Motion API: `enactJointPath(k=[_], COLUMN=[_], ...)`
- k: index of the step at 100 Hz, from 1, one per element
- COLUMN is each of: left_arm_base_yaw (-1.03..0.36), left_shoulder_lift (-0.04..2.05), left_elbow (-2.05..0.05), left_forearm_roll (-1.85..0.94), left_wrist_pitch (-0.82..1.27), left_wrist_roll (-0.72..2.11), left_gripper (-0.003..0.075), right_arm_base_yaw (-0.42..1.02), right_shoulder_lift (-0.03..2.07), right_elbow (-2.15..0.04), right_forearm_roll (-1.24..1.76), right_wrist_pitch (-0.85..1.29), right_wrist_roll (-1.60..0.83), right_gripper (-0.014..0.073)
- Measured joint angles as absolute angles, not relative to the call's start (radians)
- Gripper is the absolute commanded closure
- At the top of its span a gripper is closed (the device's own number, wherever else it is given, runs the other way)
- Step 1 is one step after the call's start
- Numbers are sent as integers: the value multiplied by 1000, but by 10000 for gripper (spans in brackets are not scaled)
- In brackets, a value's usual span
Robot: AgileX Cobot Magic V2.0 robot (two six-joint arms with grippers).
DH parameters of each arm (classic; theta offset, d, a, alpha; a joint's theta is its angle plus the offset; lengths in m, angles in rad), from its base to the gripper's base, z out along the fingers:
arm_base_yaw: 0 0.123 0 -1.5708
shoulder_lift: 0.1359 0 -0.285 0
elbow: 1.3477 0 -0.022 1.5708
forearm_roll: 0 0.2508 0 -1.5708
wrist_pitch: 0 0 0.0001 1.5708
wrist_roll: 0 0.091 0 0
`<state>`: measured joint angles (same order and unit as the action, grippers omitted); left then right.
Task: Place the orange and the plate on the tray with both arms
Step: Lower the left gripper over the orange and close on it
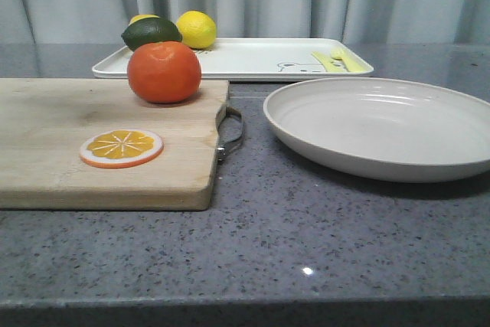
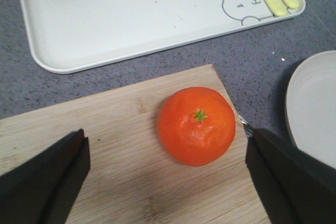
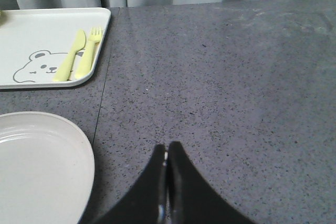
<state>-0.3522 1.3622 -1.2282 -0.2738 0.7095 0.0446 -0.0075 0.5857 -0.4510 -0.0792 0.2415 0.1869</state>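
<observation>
**benchbot_22:** Left gripper (image 2: 167, 174) is spread wide and hanging over the orange (image 2: 196, 125), one finger on each side, nothing touching yet. Orange sits near the corner of the cutting board (image 1: 99, 143), by the metal handle (image 1: 232, 134). Right gripper (image 3: 167, 182) is pinched closed with nothing in it, over bare worktop (image 3: 236, 87) just beside the plate (image 3: 37, 161).

**mira_k:** Where's the tray (image 1: 237, 59) in all this?

**benchbot_22:** Behind the board and plate, at the back. It already carries a lemon (image 1: 197, 28), a dark green fruit (image 1: 151, 33) and some yellow cutlery (image 1: 337, 60).

**mira_k:** So what bites you from here?

**benchbot_22:** My guess: the orange is round and glossy, so an off-centre squeeze could squirt it off the board. The plate's rim is low, and that closed right gripper has to open before it can get any grip; a shallow pinch might let the plate tip. Free space on the tray looks ample.
</observation>
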Motion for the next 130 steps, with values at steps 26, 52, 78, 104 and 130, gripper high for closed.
enactJointPath(k=[26, 52, 78, 104, 130], left_arm_base_yaw=[-352, -388, -411, -411, -411], left_shoulder_lift=[1589, 1681, 1742, 1758, 1758], left_elbow=[-1464, -1537, -1542, -1542, -1542], left_forearm_roll=[-293, -297, -301, -301, -301], left_wrist_pitch=[920, 938, 941, 934, 934], left_wrist_roll=[45, 45, 45, 45, 45], left_gripper=[134, 133, 133, 134, 134], right_arm_base_yaw=[-7, -7, -7, -7, -7], right_shoulder_lift=[586, 586, 586, 586, 586], right_elbow=[-451, -451, -451, -451, -451], right_forearm_roll=[-79, -79, -79, -79, -79], right_wrist_pitch=[241, 241, 241, 241, 241], right_wrist_roll=[187, 187, 187, 187, 187], right_gripper=[653, 653, 653, 653, 653])
